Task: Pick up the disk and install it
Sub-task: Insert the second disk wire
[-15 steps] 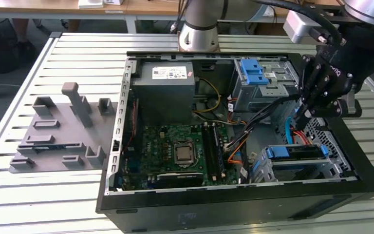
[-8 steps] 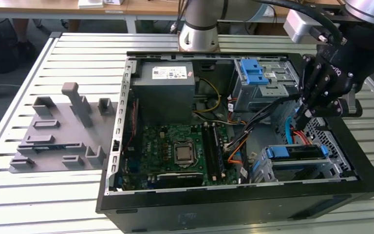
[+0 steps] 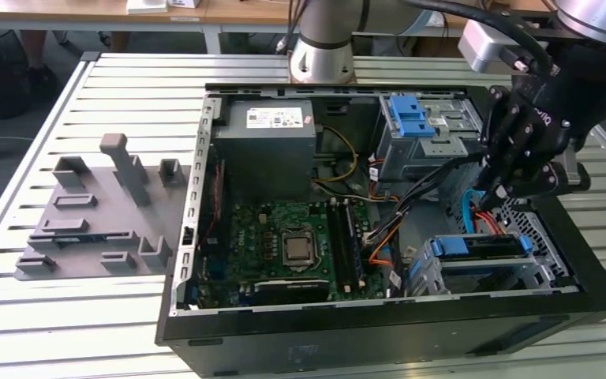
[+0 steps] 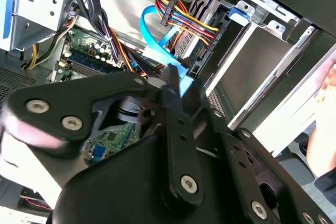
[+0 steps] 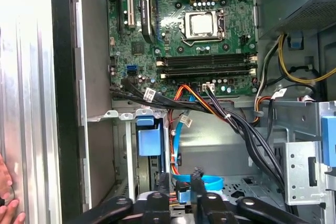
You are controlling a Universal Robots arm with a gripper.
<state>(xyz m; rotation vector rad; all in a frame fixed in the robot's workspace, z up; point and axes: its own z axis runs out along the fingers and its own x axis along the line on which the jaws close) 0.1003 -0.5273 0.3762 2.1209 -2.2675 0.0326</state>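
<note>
1. Fingers (image 5: 157, 203) of the gripper (image 3: 503, 189) hang inside the open computer case (image 3: 282, 332), over the drive cage (image 3: 492, 268) at the exterior view's right; they are slightly open, and nothing shows held between them.
2. What looks like the disk (image 3: 479, 246), blue-framed, already sits in that cage, so the install seems largely done, though full seating cannot be judged.
3. Beside the gripper runs a blue data cable (image 4: 157, 35) with a coloured power bundle (image 4: 184, 17); whether either is plugged into the disk is hidden.
4. Another blue carrier (image 3: 410, 117) sits in the upper bay.
5. The grey fixture plate (image 3: 92, 213) lies on the bench (image 3: 72, 316) beside the case.
6. A person's hand (image 5: 6, 203) is cut off at the picture's edge in the first wrist view.
</note>
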